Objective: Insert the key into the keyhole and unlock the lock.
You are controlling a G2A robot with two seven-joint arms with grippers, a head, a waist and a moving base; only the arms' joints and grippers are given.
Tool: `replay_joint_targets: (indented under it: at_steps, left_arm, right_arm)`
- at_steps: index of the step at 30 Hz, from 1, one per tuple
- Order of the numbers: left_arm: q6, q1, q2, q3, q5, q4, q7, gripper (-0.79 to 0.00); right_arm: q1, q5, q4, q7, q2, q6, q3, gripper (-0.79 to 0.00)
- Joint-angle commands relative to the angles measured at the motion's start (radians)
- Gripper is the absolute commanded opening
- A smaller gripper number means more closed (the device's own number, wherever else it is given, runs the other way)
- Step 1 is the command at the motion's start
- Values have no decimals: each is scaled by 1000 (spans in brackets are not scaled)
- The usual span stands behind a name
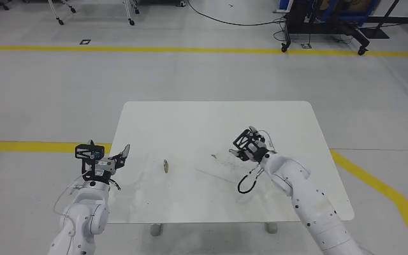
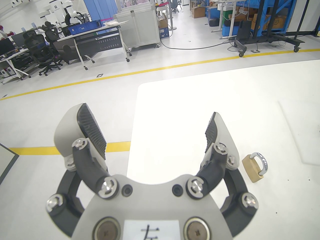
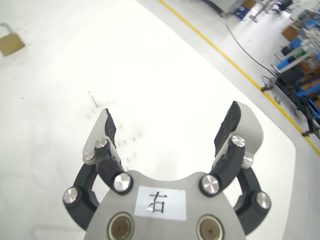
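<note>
I have two end effectors, and both are over a white worktop (image 1: 210, 118) with round corners. My left end effector (image 1: 120, 157) (image 2: 150, 123) is at the left edge of the worktop. Its two fingers are spread wide apart and there is nothing between them. One finger (image 2: 87, 128) hangs over the grey floor and the other finger is over the white worktop. My right end effector (image 1: 245, 145) (image 3: 171, 118) is farther in, over the right half of the worktop. Its fingers (image 3: 228, 123) are spread wide too, and they hold nothing. The lock (image 1: 165, 166) (image 2: 253, 167) (image 3: 10, 43) stands upright on the worktop. It has a gold body and a silver loop on top, and the loop looks shut. From the top view the lock is between my two end effectors, nearer to the left one and well apart from the right one. Nothing is touching it. Near my right end effector there is a small thin grey thing (image 1: 214, 155) (image 3: 93, 99) on the worktop. It is too small for me to tell what it is. Little dark specks (image 3: 125, 141) dot the worktop around there. On the floor past the worktop runs a long yellow line (image 1: 191, 49).
</note>
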Motion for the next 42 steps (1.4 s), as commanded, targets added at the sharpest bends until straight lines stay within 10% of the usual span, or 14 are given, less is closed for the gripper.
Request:
replay_joint_targets:
  at_steps: [1,8,12,22,25,33,42]
  left_arm:
    - [0,0,0,0,0,0,0,0]
    - [0,0,0,0,0,0,0,0]
    - [0,0,0,0,0,0,0,0]
    - [0,0,0,0,0,0,0,0]
    - [0,0,0,0,0,0,0,0]
    - [0,0,0,0,0,0,0,0]
    - [0,0,0,0,0,0,0,0]
  right_arm:
    - [78,-23,84,-18,-9,-76,-59,0]
    - [255,-26,270,-49,-40,-265,-182,-25]
    - [301,-14,329,-75,-51,-374,-229,-265]
    - [386,60,496,-89,-93,-424,-316,-570]
    - [403,67,526,-92,-102,-408,-330,-785]
    - [390,11,502,-200,-100,-365,-341,-785]
    - [316,-95,569,-687,-79,-256,-333,-785]
